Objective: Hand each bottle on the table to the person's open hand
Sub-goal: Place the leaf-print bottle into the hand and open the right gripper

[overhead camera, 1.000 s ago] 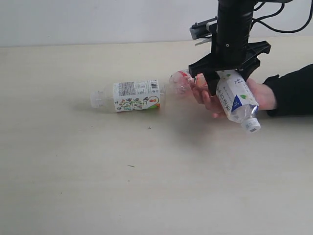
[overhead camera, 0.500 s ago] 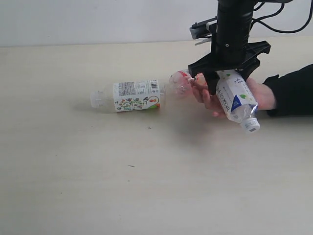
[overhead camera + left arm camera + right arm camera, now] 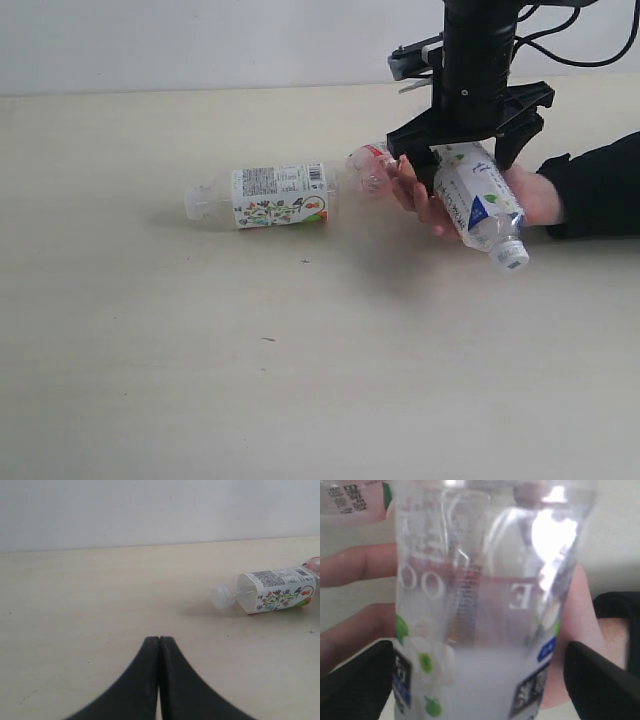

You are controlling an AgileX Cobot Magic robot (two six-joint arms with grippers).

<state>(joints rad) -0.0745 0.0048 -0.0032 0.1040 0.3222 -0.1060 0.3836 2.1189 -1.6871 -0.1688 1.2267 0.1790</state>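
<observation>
Bottle [image 3: 478,196], leafy blue-green label, across palm [image 3: 538,195]

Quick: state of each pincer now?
Left pincer: closed, empty.
Right pincer: open around the green-labelled bottle, which lies on the person's open hand.

We saw a plain, pale grey-white wall [image 3: 200,40] rising straight behind the far edge of a wide cream wood-grain worktop [image 3: 300,400], both lit softly and evenly, so that only faint, blurred shadows lay on the surface.
</observation>
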